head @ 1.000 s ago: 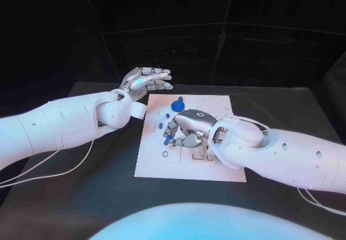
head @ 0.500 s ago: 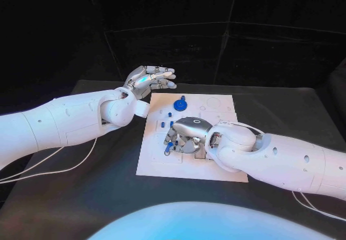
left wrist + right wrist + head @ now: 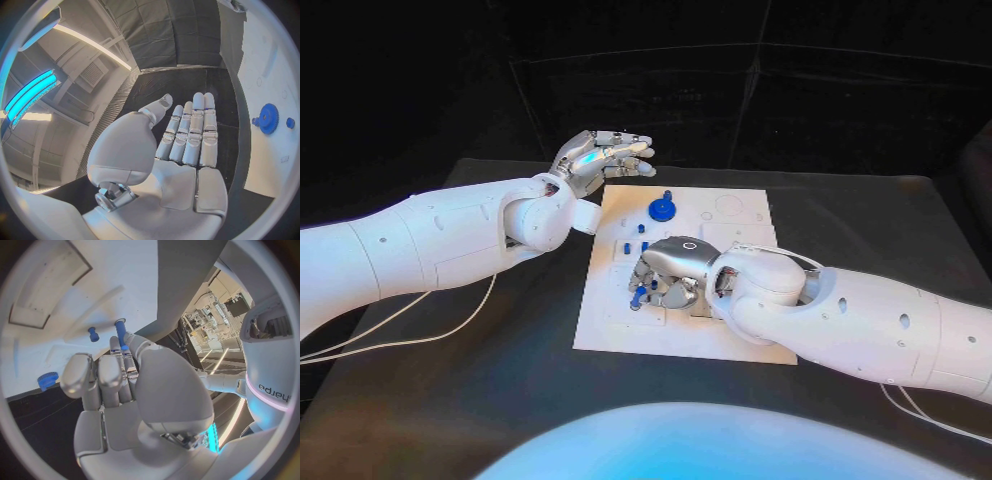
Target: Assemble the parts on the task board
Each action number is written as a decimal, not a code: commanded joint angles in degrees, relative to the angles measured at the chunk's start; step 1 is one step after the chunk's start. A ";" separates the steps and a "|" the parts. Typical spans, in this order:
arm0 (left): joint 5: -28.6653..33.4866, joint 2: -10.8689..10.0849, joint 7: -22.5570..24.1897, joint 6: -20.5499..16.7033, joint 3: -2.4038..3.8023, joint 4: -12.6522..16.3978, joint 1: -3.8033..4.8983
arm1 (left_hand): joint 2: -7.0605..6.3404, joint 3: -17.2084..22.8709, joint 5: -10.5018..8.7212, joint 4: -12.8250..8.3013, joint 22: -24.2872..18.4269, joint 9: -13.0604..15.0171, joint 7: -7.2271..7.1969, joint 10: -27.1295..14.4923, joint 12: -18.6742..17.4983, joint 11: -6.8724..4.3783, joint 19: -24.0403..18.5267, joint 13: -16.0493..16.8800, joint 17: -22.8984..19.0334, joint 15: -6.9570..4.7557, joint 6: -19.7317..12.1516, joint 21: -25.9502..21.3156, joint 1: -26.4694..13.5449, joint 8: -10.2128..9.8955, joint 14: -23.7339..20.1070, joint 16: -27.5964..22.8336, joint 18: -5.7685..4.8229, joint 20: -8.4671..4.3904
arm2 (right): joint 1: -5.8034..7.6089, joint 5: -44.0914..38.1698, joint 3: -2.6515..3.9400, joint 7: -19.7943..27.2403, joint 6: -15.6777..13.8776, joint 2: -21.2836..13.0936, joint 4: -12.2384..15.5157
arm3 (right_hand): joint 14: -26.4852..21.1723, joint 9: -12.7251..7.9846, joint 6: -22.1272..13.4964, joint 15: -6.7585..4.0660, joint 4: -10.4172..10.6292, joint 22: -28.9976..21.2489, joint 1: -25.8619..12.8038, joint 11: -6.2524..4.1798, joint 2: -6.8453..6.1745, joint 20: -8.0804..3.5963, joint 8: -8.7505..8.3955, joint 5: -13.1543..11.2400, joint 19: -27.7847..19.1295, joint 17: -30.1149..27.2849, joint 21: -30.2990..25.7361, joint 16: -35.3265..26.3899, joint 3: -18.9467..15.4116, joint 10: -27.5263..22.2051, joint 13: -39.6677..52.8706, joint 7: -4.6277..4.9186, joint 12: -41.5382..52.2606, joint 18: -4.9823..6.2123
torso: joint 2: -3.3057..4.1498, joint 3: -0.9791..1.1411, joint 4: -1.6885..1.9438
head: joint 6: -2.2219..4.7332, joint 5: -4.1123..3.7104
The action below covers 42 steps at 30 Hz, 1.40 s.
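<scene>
A black bench (image 3: 473, 400) carries the white board (image 3: 733, 335). The left hand (image 3: 600, 157) hovers off the board's far left corner, fingers straight and empty. A blue gear (image 3: 659, 209) stands near the far edge. The right hand (image 3: 668, 275) is at mid-board, pinching a blue peg (image 3: 120, 333).

Black table (image 3: 473, 400) filling the lower part of the frame, its far edge running across the upper middle. Behind it, a dark panelled wall (image 3: 776, 100) with faint pale seams crossing in the upper right. Two thin white cables (image 3: 401, 345) trail over the table at lower left. In the left wrist view, a bright blue-white ceiling light strip (image 3: 28, 95) at the left
</scene>
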 commanded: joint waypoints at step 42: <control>-0.21 -0.04 0.09 0.90 0.06 -0.03 0.10 | 0.13 -0.12 0.15 -0.36 -0.22 0.03 0.07 -0.48 0.41 -0.16 0.08 0.05 -0.12 0.26 -0.50 -0.31 0.41 0.19 -0.01 -0.26 0.19 0.46 | -0.44 -5.00 -0.92 -3.36 -2.03 1.04 0.44 | 0.05 -0.28 -10.19 1.34 1.03 -6.14 -5.82 2.22 -4.40 1.67 -1.30 -1.07 -2.71 -3.25 -3.43 -1.15 -4.16 -7.86 0.02 1.56 -4.08 0.87 | -0.04 -0.03 -0.05 | -0.13 0.44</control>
